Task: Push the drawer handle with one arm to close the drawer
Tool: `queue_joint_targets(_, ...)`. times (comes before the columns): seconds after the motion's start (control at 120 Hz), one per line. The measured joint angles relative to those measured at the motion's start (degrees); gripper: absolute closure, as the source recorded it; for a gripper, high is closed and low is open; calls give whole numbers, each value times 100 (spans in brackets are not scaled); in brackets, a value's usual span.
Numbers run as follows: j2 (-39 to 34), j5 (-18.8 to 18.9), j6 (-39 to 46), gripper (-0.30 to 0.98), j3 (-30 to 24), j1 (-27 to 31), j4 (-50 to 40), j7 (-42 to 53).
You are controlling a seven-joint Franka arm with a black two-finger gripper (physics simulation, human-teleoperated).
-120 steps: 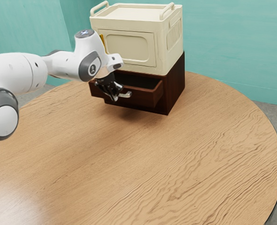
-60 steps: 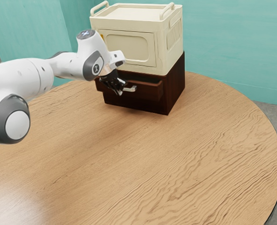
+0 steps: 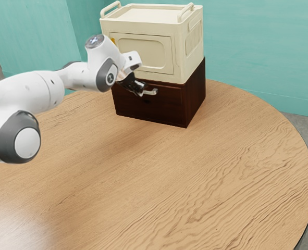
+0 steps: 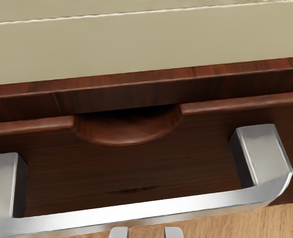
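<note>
brown drawer (image 3: 167, 104) farther in, hand (image 3: 142, 92) farther forward

Passage over wooden tabletop (image 3: 154, 177), obstacles: jutting metal handle (image 4: 136, 210), dark drawer front (image 3: 167, 108), cream cabinet (image 3: 143, 53) above, teal wall (image 3: 258, 52) behind.

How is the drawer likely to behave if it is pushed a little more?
The drawer would probably move very little, as its front looks nearly flush with the cabinet. Its flat, wood-like panel suggests it should stay stiff. The metallic handle, joined to the panel at both ends, likely wouldn't flex, though its smooth bar might feel slippery.
</note>
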Motion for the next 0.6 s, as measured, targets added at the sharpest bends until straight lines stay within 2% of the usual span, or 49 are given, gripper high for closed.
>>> queue_joint_targets(0.15,31,-13,166,69,-38,44,-24,104)
queue_joint_targets(0.183,-204,-56,202,69,-38,44,-428,117)
queue_joint_targets(0.217,-642,-182,302,68,-38,43,-1249,125)
queue_joint_targets(0.325,-2885,-619,706,65,-44,30,-4633,33)
queue_joint_targets(0.367,-3766,-709,619,63,-72,33,-5471,-67)
queue_joint_targets(0.408,-4532,-769,268,57,-139,27,-5892,-202)
queue_joint_targets(0.475,-5273,-828,-507,42,-216,-41,-5771,-399)
queue_joint_targets(0.6,-5394,-800,-2480,23,-197,-342,-3749,-719)
